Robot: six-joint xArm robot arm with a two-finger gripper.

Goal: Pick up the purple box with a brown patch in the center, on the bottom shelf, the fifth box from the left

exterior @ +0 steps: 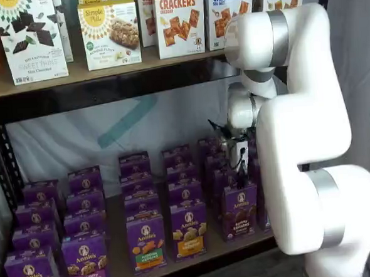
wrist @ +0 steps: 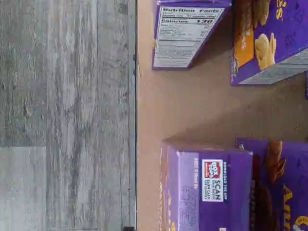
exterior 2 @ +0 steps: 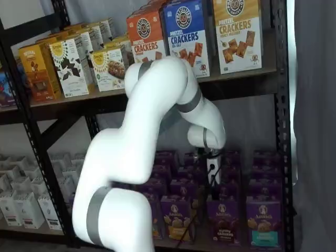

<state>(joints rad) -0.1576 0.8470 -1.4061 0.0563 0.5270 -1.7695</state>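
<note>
The purple box (exterior: 241, 211) with a dark brown centre patch stands at the front of its column on the bottom shelf (exterior: 120, 258). It also shows in the other shelf view (exterior 2: 223, 218). My gripper (exterior: 241, 173) hangs just above this column, its black fingers close over the box's top, and it shows in both shelf views (exterior 2: 214, 186). No gap or grasp can be made out. In the wrist view a purple carton top with a Box Tops label (wrist: 207, 187) sits near the board's edge (wrist: 192, 110), with a brown-patched carton face (wrist: 269, 192) beside it.
A purple carton with a yellow-orange patch (exterior: 189, 229) and one with a green band (exterior: 146, 241) stand to the left. Another carton (exterior 2: 263, 220) stands to the right, by the black rack post (exterior 2: 281, 131). Cracker boxes (exterior: 179, 19) fill the higher board. Grey floor (wrist: 67, 115) lies below.
</note>
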